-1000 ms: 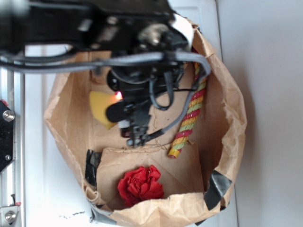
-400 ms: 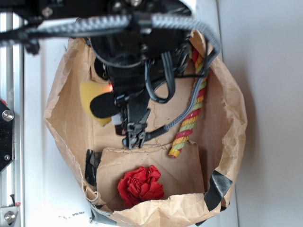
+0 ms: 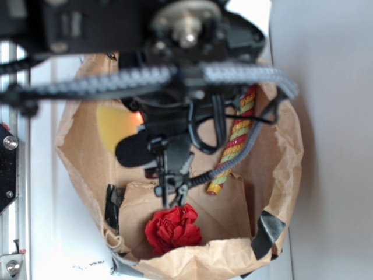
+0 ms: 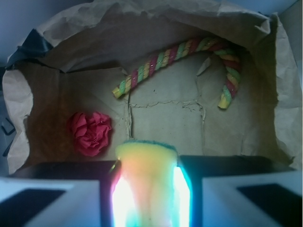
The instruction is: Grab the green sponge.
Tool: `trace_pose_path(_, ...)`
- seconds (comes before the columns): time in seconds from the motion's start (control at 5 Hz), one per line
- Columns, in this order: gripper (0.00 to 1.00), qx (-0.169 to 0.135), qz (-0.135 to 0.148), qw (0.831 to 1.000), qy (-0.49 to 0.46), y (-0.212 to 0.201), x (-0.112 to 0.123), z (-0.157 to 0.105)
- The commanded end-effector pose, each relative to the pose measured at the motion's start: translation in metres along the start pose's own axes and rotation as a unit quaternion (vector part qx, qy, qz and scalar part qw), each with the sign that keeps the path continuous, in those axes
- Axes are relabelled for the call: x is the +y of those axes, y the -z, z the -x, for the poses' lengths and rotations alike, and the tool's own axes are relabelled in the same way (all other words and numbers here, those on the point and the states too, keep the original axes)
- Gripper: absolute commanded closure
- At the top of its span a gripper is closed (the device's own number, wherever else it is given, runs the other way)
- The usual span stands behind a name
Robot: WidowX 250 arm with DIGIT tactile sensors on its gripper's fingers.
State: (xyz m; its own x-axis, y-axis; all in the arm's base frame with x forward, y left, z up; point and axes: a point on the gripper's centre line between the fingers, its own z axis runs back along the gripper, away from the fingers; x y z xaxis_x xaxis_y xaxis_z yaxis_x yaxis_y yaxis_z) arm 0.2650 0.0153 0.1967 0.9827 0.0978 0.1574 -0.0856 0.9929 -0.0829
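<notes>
The green sponge point(image 4: 147, 161) is a pale-yellow foam block with a thin green top edge. In the wrist view it is squeezed between the two dark fingers point(image 4: 208, 165) of my gripper point(image 4: 147, 189), lit by bright glare. In the exterior view the sponge point(image 3: 109, 125) shows as a yellow patch at the left of the bag, mostly hidden under the black arm. My gripper point(image 3: 127, 137) is shut on it there, above the bag's floor.
Everything sits inside an open brown paper bag point(image 3: 285, 146) with crumpled walls. A red, yellow and green striped rope point(image 3: 233, 143) lies along the right side. A red ruffled ball point(image 3: 173, 227) lies at the near end. Black tape point(image 3: 265, 230) patches the bag.
The arm has risen toward the exterior camera and looks larger and blurrier. The sponge has gone with it, shifting a little to the left. Rope and red ball have not moved.
</notes>
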Motion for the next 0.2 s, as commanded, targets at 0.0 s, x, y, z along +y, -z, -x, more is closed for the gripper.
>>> trace_pose_path(0.0,1.00,-0.033,-0.005,0.999,0.017,-0.0148,-0.0067,-0.0033)
